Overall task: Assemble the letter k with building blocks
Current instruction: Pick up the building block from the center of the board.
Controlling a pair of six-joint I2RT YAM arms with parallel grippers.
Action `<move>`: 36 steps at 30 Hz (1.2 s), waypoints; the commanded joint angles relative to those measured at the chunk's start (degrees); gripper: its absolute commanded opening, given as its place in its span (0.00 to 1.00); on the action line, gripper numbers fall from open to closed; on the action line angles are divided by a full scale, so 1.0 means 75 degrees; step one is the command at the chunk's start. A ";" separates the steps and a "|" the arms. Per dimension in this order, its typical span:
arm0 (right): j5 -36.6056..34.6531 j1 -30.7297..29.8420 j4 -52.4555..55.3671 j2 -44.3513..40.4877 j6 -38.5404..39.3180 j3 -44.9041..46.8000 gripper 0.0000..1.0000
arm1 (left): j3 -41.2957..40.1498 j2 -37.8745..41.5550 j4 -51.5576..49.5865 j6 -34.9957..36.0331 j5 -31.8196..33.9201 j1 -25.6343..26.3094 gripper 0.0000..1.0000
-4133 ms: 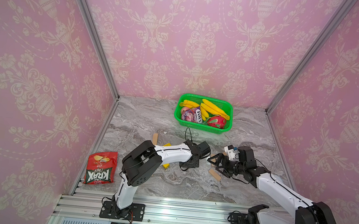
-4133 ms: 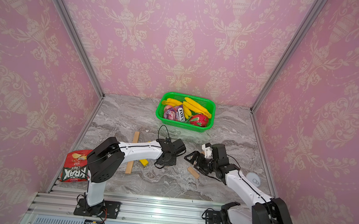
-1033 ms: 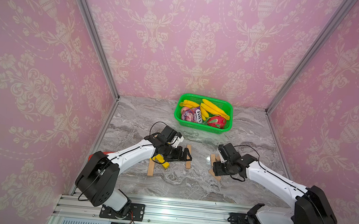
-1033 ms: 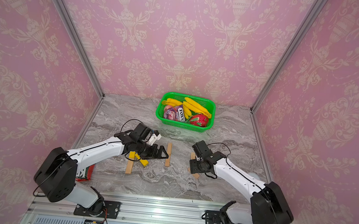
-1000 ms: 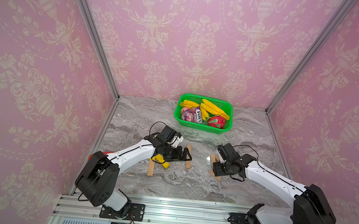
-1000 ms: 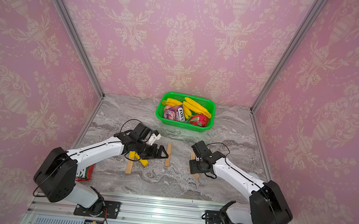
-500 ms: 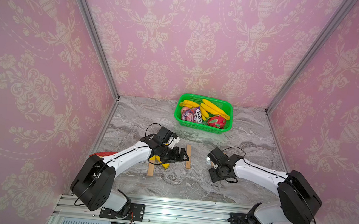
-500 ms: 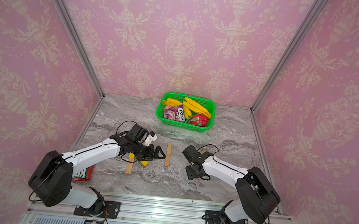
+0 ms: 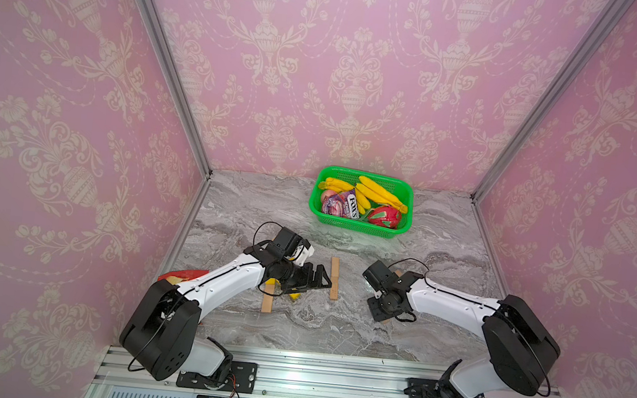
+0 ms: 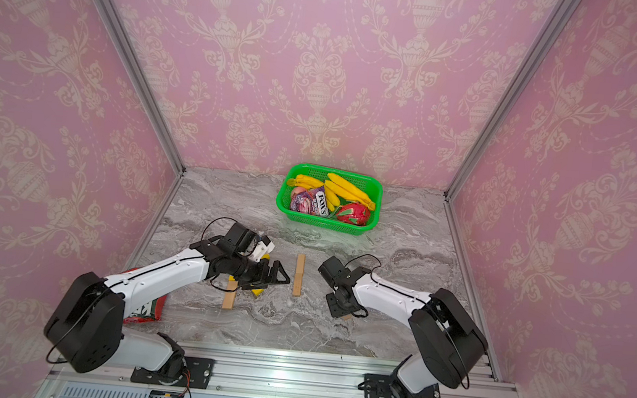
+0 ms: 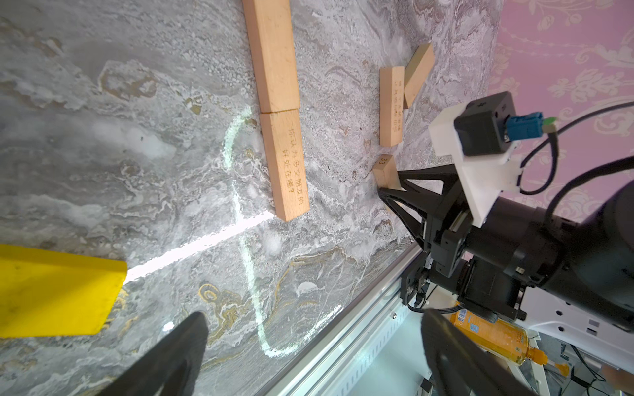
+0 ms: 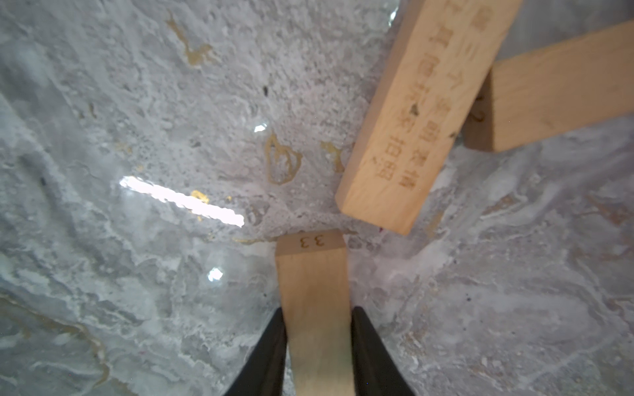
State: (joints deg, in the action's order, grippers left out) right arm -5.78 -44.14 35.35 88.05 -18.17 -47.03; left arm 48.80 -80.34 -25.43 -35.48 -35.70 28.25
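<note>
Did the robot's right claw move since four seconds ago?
Yes. In a top view the right gripper has come nearer the front rail, away from the green basket, now shut on a wooden block.

Two plain tan wooden bars [image 11: 286, 164] lay end to end on the grey marble tabletop [image 11: 103, 154]; the right gripper [image 11: 386, 190] clasped a tan bar stamped 33 [image 11: 383, 166]; the left gripper [image 11: 313, 313] gaped.

Left gripper [image 11: 312, 313] spread, right gripper [image 12: 317, 312] clamped.
</note>
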 commanded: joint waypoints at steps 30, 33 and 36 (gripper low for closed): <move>0.0546 -0.0885 -0.0805 -0.0288 -0.3240 -0.0235 0.21 | -0.0081 0.0757 -0.1384 0.1221 -0.1294 -0.1680 0.99; 0.0414 -0.1116 -0.0849 -0.0318 -0.3616 -0.0234 0.20 | -0.0084 0.0615 -0.1507 0.1442 -0.1529 -0.1780 0.99; 0.0297 -0.1303 -0.1010 -0.0361 -0.4012 -0.0162 0.21 | -0.0094 0.0542 -0.1628 0.1616 -0.1613 -0.1821 0.99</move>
State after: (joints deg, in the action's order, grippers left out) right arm -2.02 -52.84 28.97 86.96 -43.16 -49.41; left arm 48.80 -75.59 -35.27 -26.37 -44.80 15.14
